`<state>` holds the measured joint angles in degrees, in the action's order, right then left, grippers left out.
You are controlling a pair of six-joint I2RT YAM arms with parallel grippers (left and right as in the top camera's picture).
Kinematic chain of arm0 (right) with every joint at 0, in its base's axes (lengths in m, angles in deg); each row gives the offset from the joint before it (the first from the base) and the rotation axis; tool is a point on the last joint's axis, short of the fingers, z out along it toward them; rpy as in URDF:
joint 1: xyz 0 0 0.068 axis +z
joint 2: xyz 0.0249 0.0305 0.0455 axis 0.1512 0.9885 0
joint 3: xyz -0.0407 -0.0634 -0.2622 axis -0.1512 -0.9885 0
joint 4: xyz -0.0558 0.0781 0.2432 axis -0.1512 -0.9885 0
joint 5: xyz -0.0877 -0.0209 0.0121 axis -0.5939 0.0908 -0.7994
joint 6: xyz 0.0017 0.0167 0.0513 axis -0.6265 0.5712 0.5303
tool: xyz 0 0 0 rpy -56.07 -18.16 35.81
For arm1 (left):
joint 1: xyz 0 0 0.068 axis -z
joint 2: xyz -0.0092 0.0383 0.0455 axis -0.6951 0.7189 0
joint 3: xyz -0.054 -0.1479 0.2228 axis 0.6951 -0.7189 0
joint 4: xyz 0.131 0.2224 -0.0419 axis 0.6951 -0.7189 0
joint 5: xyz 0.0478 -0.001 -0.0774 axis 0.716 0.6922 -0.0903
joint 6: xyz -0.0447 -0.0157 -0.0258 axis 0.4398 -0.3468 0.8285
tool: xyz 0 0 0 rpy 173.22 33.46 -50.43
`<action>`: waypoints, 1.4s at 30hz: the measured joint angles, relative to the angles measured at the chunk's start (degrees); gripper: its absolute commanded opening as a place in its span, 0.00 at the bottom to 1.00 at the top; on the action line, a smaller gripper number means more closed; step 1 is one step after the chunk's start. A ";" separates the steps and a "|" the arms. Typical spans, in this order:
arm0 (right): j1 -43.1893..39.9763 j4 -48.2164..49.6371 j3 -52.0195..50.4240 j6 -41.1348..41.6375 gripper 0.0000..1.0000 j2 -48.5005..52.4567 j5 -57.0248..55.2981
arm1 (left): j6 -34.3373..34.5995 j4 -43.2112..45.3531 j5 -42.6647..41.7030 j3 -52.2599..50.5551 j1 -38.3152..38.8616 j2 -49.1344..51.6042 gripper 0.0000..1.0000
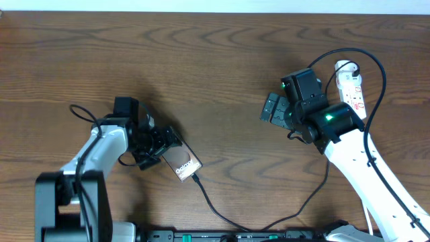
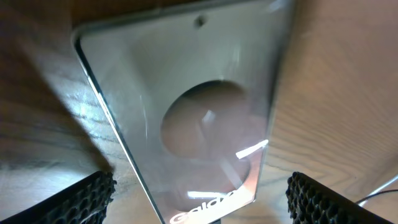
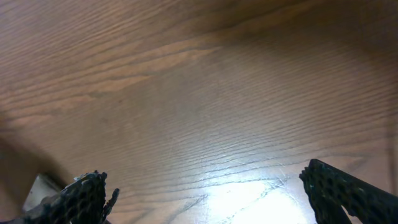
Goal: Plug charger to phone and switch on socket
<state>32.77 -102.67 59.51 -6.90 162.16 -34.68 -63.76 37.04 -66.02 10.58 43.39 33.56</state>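
The phone (image 1: pixel 185 163) lies flat on the wooden table (image 1: pixel 201 67) in the lower left of the overhead frame, set on a diagonal. White "Galaxy" lettering shows near its lower-right end. In the left wrist view the same lettering is cut off at the bottom edge of the frame, below a dark oval patch on the glossy front (image 2: pixel 186 93).

The charger (image 1: pixel 215 208), a thin black cable, meets the phone's lower-right short edge. From there it runs down toward the bottom centre of the frame, then curves up to the right. Whether its tip is fully seated cannot be told.

The socket (image 1: pixel 351 86) is a white strip in the upper right, partly covered by the right arm, with small red marks along it; no print on it can be read.

The left arm reaches in from the lower left corner, elbow bent. The left gripper (image 1: pixel 163 149) hangs over the phone's upper-left end, its fingers (image 2: pixel 84 199) spread wide on either side of the slab and clear of its edges.

The right arm rises diagonally from the lower right. The right gripper (image 1: pixel 272 107) points left over bare wood just left of the socket. Its fingers (image 3: pixel 74 199) are fully spread, with only table between them.
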 measured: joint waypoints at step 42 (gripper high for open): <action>-50.64 -8.85 25.90 -29.18 0.99 -2.19 21.84 | -7.89 4.72 8.52 8.17 -0.04 -42.97 0.91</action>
<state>-17.87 -111.52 85.41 -36.08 159.97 -12.85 -71.65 41.76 -57.50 18.75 43.35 -9.42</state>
